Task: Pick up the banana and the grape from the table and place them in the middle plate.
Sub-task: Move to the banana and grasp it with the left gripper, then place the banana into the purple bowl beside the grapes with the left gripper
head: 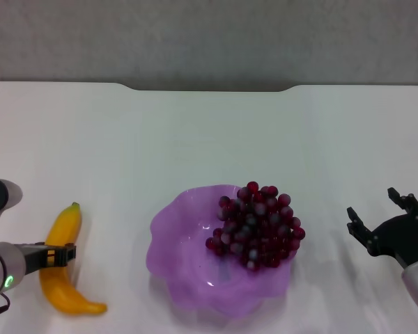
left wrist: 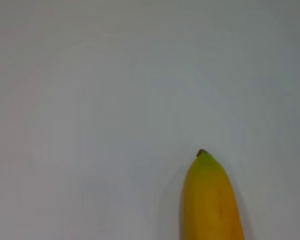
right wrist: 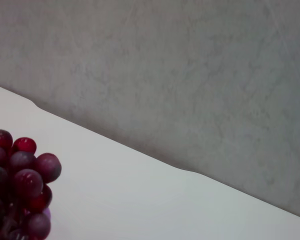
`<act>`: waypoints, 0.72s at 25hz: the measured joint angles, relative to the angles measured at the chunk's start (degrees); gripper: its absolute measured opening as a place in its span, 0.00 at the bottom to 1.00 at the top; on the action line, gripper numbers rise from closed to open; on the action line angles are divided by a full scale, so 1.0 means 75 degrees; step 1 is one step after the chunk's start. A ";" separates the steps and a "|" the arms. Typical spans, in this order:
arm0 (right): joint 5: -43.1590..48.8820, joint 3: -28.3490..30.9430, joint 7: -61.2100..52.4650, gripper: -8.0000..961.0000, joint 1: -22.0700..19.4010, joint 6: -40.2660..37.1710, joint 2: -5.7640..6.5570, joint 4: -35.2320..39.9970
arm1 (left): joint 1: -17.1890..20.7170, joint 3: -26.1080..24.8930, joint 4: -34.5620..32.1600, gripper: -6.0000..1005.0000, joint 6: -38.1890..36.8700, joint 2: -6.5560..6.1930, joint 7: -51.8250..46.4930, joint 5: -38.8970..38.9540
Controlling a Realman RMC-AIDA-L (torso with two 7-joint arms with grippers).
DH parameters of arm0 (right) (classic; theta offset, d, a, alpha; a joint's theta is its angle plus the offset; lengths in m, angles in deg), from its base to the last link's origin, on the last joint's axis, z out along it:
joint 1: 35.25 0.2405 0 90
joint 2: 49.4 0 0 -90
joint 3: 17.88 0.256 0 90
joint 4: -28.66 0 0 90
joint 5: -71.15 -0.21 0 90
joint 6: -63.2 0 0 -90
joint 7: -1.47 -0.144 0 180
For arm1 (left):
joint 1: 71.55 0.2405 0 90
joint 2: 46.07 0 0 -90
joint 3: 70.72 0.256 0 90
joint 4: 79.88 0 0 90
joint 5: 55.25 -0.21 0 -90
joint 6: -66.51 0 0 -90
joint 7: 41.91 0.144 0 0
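Grape [head: 256, 226] in plate [head: 177, 240], banana [head: 64, 261] on table [head: 195, 132]

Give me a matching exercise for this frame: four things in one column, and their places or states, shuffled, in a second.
Things:
1. banana
2. grape
3. left tool
4. right tool

Places or states:
A. lying in the middle plate
B. open and empty, to the right of the plate
C. on the table, to the left of the plate
D. around the banana's middle

Pairs: 1-C, 2-A, 3-D, 4-B
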 joint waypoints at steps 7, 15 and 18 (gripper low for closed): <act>0.0000 -0.0010 0.0000 0.85 -0.0003 -0.0029 0.0000 0.0000 | 0.0025 -0.0005 -0.0043 0.53 -0.0105 0.0005 -0.0044 -0.0031; 0.0001 -0.0014 0.0000 0.85 -0.0035 -0.0030 0.0000 0.0002 | 0.0181 -0.0066 0.0563 0.50 -0.0027 -0.0023 -0.0051 0.0205; 0.0000 0.0004 0.0001 0.85 -0.0056 0.0005 0.0000 0.0022 | 0.0300 -0.0532 0.1265 0.50 0.0390 -0.0057 0.0133 0.0936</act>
